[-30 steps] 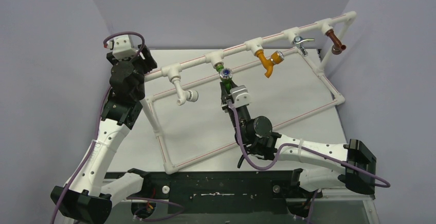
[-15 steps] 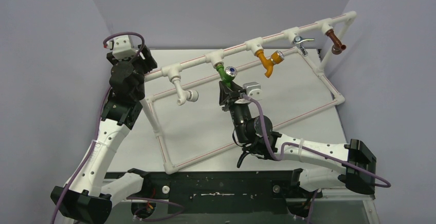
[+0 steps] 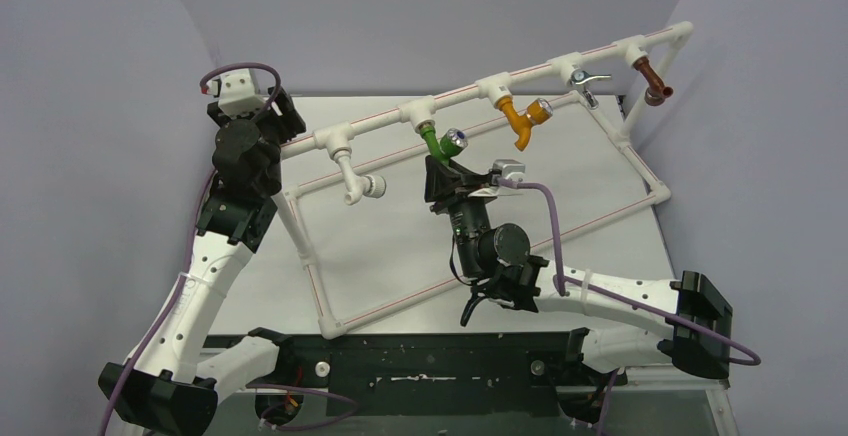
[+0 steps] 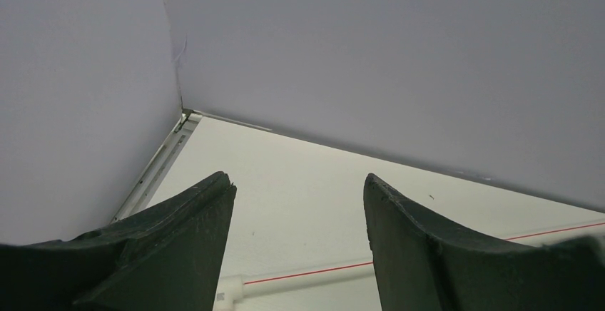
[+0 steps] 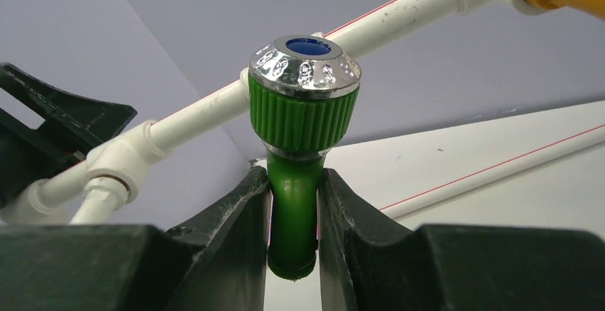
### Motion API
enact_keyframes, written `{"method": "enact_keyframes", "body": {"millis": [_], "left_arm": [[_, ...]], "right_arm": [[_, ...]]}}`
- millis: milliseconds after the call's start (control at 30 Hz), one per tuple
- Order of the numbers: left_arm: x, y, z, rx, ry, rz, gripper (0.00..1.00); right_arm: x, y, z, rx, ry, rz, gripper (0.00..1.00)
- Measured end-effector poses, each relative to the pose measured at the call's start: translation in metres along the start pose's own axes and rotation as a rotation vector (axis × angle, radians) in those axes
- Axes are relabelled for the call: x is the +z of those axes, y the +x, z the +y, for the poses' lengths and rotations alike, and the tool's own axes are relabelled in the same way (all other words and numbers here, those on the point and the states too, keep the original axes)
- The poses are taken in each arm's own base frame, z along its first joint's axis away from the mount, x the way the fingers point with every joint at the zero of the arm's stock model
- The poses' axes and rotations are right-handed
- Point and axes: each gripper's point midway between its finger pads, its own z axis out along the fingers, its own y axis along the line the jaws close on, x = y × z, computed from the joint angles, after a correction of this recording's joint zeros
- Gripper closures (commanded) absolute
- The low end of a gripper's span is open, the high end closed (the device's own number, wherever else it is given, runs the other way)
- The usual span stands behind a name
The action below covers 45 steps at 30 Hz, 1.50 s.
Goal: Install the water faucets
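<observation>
**Right gripper (image 5: 294,204) turns green tap (image 5: 303,111) into the pipe rail**

Its fingers (image 5: 235,218) are clamped on the tap's green spout, just under the ribbed collar and the silvery, blue-centred knob (image 5: 305,61). From above, the tap stands at 12 o'clock of the gripper, its base at a tee fitting (image 3: 418,113) on the white pipe (image 3: 375,128). In the last second the wrist has rolled clockwise and the knob has swung from facing up to about 2 o'clock. That suggests the tap is being threaded in and is probably not yet seated. The orange tap (image 3: 522,121) hangs at 3 o'clock along the pipe, the white tap (image 3: 352,176) at 9 o'clock. Farther off at 9 o'clock, the left gripper (image 4: 296,182) hangs with fingers apart, holding nothing.
</observation>
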Motion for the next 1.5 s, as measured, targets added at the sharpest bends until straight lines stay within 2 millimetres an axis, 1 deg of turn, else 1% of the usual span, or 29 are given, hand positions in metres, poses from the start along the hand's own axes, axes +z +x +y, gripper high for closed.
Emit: {"method": "enact_keyframes", "body": {"millis": [267, 767, 1500], "left_arm": [[0.0003, -0.0004, -0.0001, -0.007, -0.001, -0.003, 0.36], [0.0008, -0.0010, 0.0005, -0.010, 0.000, -0.009, 0.36], [0.0003, -0.0027, 0.0004, -0.017, 0.004, -0.021, 0.36]], "right_arm": [[0.0043, 0.0010, -0.0004, 0.185, 0.026, 0.003, 1.00], [0.0056, 0.0016, 0.0015, 0.512, 0.069, 0.023, 1.00], [0.0072, 0.0024, 0.0055, 0.932, 0.178, 0.066, 1.00]]}}
